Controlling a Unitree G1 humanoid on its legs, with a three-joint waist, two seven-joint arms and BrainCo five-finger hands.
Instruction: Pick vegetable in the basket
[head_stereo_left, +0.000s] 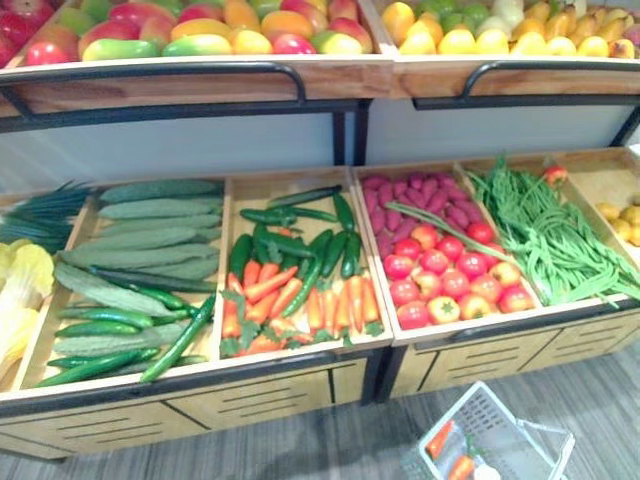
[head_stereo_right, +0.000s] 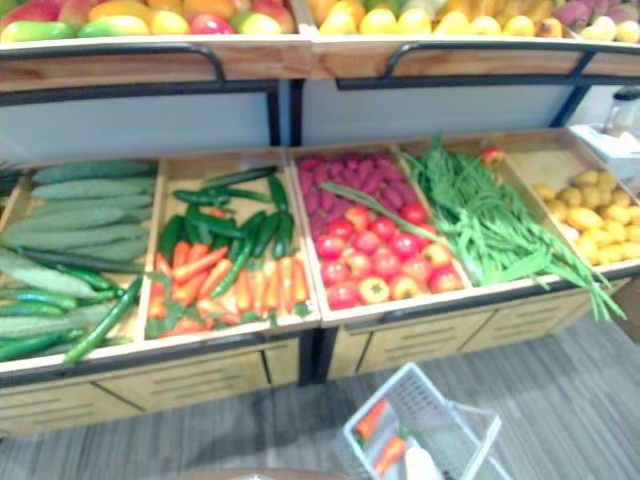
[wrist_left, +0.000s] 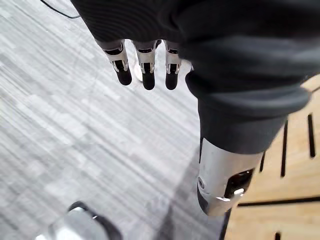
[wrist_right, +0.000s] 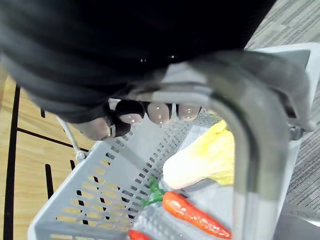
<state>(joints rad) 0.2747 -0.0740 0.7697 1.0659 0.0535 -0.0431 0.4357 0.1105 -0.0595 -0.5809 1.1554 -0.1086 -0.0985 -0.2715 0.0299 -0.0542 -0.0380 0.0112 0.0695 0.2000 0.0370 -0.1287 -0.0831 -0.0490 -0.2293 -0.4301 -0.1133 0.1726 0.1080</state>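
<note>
A grey plastic basket (head_stereo_left: 520, 437) hangs low in front of the stand, at the lower right. My right hand (wrist_right: 159, 113) has its fingers curled round the basket's grey handle (wrist_right: 250, 145). Inside lie an orange carrot (wrist_right: 194, 214) with a green top, the tip of a second one, and a pale yellow leafy cabbage (wrist_right: 204, 161). My left hand (wrist_left: 145, 67) hangs over the grey floor beside the stand's wooden front, fingers straight and holding nothing. The stand's bins hold cucumbers (head_stereo_left: 140, 250), carrots (head_stereo_left: 300, 295) with green peppers, tomatoes (head_stereo_left: 450, 280) and green beans (head_stereo_left: 545, 235).
Purple sweet potatoes (head_stereo_left: 420, 192) lie behind the tomatoes, and yellow potatoes (head_stereo_left: 625, 220) fill the far right bin. An upper shelf (head_stereo_left: 200, 85) with fruit overhangs the back of the bins. Grey plank floor (head_stereo_left: 330, 440) runs along the stand's front.
</note>
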